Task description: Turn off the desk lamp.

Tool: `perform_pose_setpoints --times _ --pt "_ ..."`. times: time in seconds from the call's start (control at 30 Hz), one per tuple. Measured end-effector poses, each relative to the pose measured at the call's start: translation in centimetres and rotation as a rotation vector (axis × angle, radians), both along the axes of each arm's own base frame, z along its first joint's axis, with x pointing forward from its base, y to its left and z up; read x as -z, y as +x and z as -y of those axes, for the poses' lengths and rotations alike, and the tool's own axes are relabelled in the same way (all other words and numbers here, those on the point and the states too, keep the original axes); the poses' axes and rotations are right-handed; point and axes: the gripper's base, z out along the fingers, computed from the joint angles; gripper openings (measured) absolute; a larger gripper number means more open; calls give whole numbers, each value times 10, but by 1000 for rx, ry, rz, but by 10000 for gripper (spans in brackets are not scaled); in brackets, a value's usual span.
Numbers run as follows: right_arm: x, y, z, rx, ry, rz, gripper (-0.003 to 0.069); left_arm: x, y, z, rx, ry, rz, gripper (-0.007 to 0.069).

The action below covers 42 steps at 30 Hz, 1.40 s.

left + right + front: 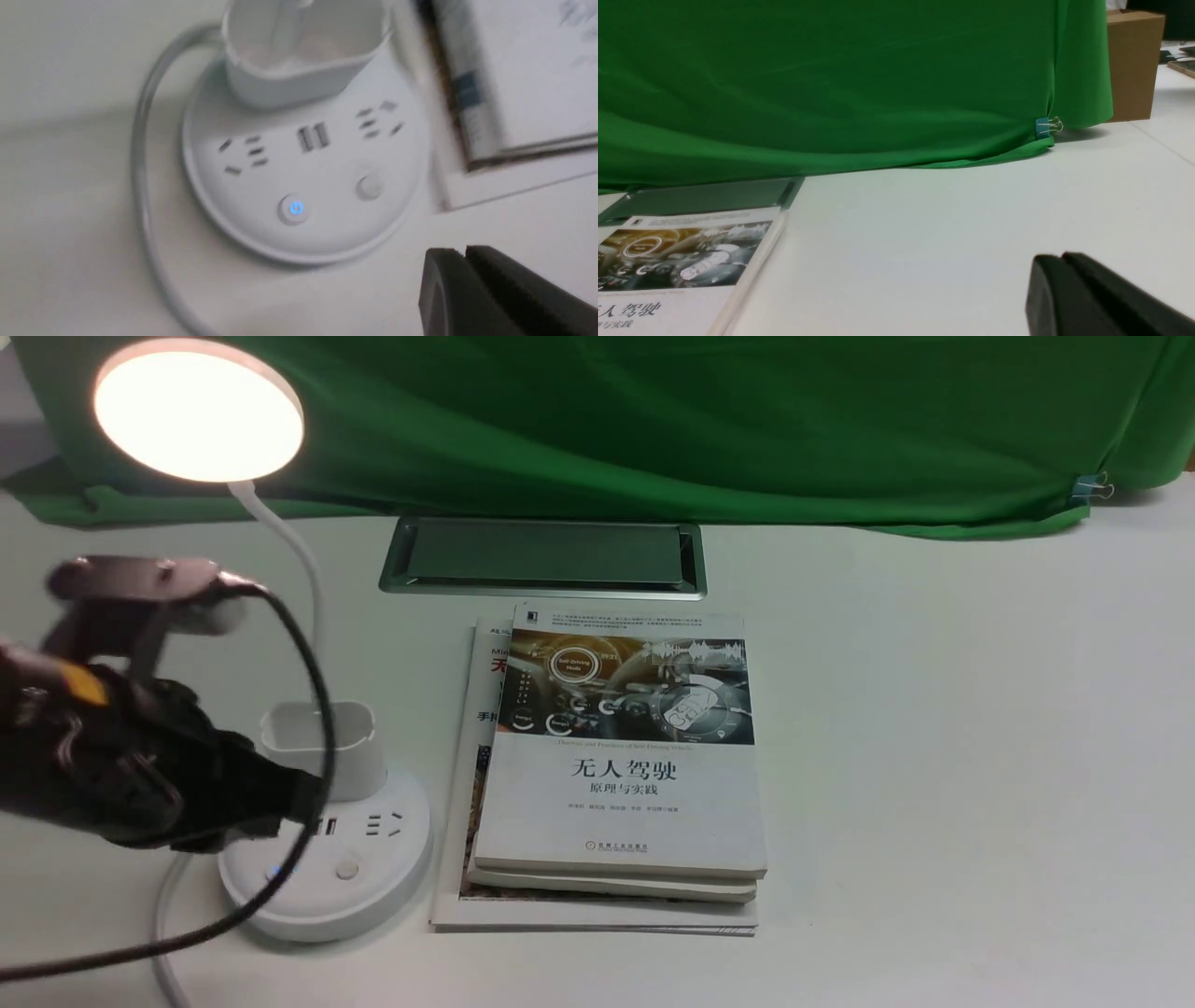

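Observation:
The desk lamp is lit, its round disc head [198, 411] glowing at the far left. A thin white neck drops to a cup holder [322, 737] on the round base [327, 887]. In the left wrist view the base [303, 163] shows sockets, a blue-lit power button [295, 208] and a plain button [370, 186]. My left gripper [313, 805] hovers over the base's left side. Its fingers are pressed together, and its tip [465, 252] is just off the base rim. My right gripper [1062, 259] is shut with nothing in it, above bare table.
A stack of books [621, 775] lies right beside the lamp base. A metal cable hatch [543, 555] sits behind it, before a green cloth [653, 420]. The lamp's white cord [145, 196] loops round the base. A cardboard box [1132, 65] stands at the far right.

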Motion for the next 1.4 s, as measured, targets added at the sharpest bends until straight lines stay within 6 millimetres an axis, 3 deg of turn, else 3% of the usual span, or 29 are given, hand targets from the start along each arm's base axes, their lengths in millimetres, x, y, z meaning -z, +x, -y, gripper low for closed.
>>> perform_pose_setpoints --times 0.27,0.5,0.7,0.87,1.03,1.2,1.27,1.4 --pt "0 0 0 0 1 0 36 36 13 31 54 187 -87 20" --pt "0 0 0 0 1 0 36 51 31 39 53 165 -23 20" --pt "0 0 0 0 1 0 36 85 42 42 52 199 -122 20" --pt "0 0 0 0 1 0 36 85 47 44 51 194 -116 20" --pt "0 0 0 0 1 0 36 74 40 41 45 194 -112 20" --pt "0 0 0 0 1 0 36 24 21 35 15 101 40 20" --pt "0 0 0 0 1 0 36 -7 6 29 7 54 148 20" --pt "0 0 0 0 1 0 36 -49 -19 17 7 5 345 20"
